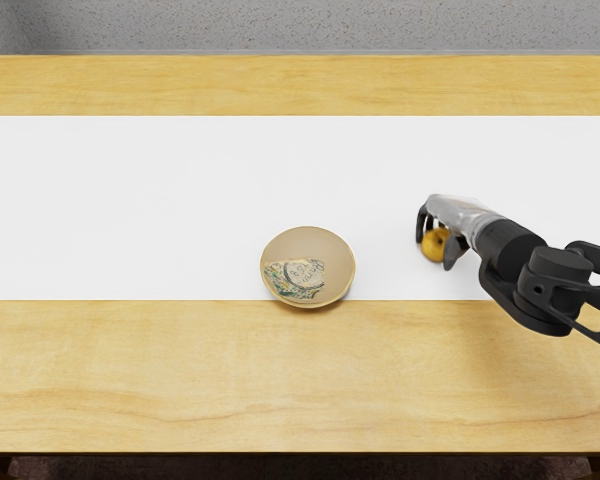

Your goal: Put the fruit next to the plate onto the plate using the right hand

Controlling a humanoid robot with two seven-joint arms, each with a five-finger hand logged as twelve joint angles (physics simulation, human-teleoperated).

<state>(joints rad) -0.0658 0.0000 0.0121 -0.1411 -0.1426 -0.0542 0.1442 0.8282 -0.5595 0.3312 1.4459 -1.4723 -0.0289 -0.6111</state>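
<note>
A small round plate (308, 266) with a gold rim and a patterned centre lies on the white table runner, near its front edge. To its right a yellow fruit (436, 243) sits on the runner, partly covered by my right hand (437, 237). The dark fingers (422, 224) curl down around the fruit from above, closed on it. The arm comes in from the right edge. I cannot tell whether the fruit is lifted off the runner. The left arm is out of sight.
The white runner (180, 200) crosses a wooden table (280, 380) from left to right. A grey wall lies beyond the far table edge.
</note>
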